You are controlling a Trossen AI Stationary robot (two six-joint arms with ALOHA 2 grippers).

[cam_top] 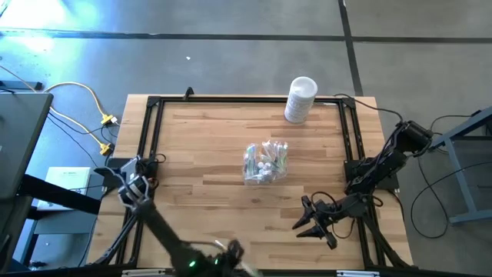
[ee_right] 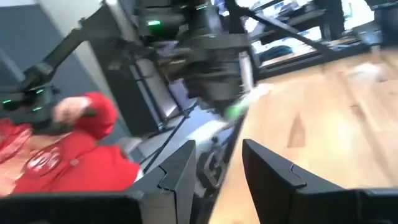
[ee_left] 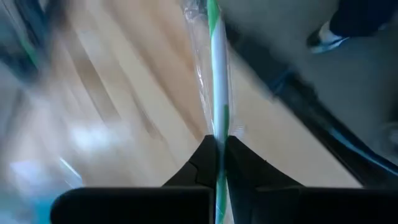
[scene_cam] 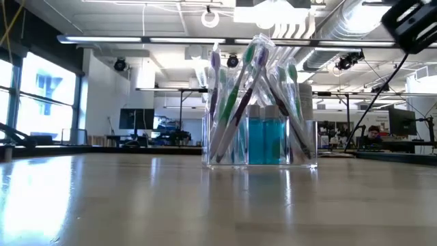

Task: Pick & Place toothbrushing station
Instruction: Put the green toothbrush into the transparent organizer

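Note:
The clear plastic cup (cam_top: 265,161) stands at the table's middle, holding several toothbrushes and teal tubes (scene_cam: 265,140); it also shows in the low view (scene_cam: 259,116). My left gripper (cam_top: 231,250) is at the table's near edge, shut on a green-and-white toothbrush (ee_left: 216,81) in a clear wrapper. My right gripper (cam_top: 311,223) is open and empty near the table's near right, right of the cup; its fingers (ee_right: 180,171) stand apart in the right wrist view. My left gripper pinches the toothbrush's slim shaft (ee_left: 217,127) between its two fingers (ee_left: 202,165). The brush lies along the fingers and sticks out past their tips. The clear wrapper lies around the shaft. It appears clear of the table.
A white cylindrical canister (cam_top: 300,98) stands at the table's far edge, right of centre. A black frame (cam_top: 154,115) runs around the tabletop. A person in red (ee_right: 62,149) shows beyond the table's near left side. Bare wood lies all around the cup.

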